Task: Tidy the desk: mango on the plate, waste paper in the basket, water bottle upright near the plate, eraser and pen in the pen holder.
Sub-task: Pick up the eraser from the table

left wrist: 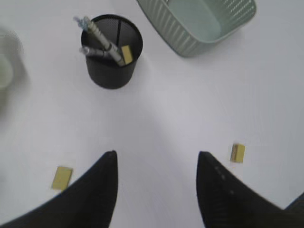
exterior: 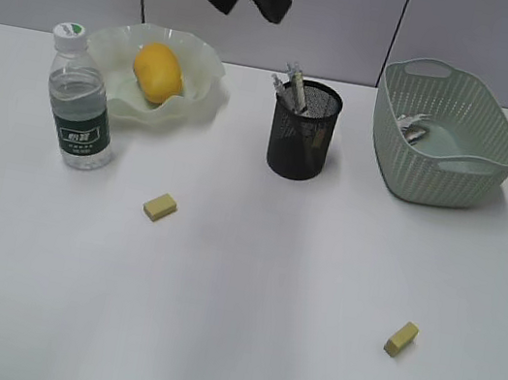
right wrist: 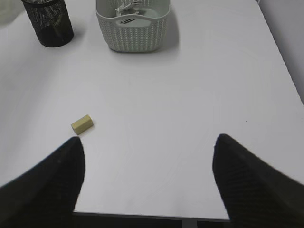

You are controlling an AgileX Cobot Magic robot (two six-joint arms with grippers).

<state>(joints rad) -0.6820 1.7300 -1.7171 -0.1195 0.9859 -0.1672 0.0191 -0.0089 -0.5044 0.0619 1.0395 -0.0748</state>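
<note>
Erasers are what remains: two small yellow rectangular erasers lie loose on the wide plain white desk (exterior: 227,343), while the smooth oval yellow-orange mango (exterior: 158,72) already sits in the pale green ruffled-rim plate (exterior: 200,107), the small clear water bottle with dark green label and white cap (exterior: 79,100) stands upright just beside that plate near the left edge, the crumpled white waste paper (exterior: 411,126) lies inside the pale sage-green woven-pattern basket (exterior: 433,177), and pens plus one yellow eraser (left wrist: 126,53) rest in the black wire-mesh pen holder (exterior: 303,132). The left-hand eraser (exterior: 161,206) lies forward of the plate and bottle, in the desk's left half; in the left wrist view it appears just outside the left finger of the left gripper (left wrist: 156,190), whose jaws are partly spread and empty. The right-hand eraser (exterior: 401,338) lies nearer the front edge in the desk's right half; in the right wrist view it sits just ahead of the left finger of the right gripper (right wrist: 147,180), jaws wide apart and empty. Its long axis runs diagonally, so the right gripper, being nearer, probably needs a sideways shift and a wrist turn to close across the short side.
</note>
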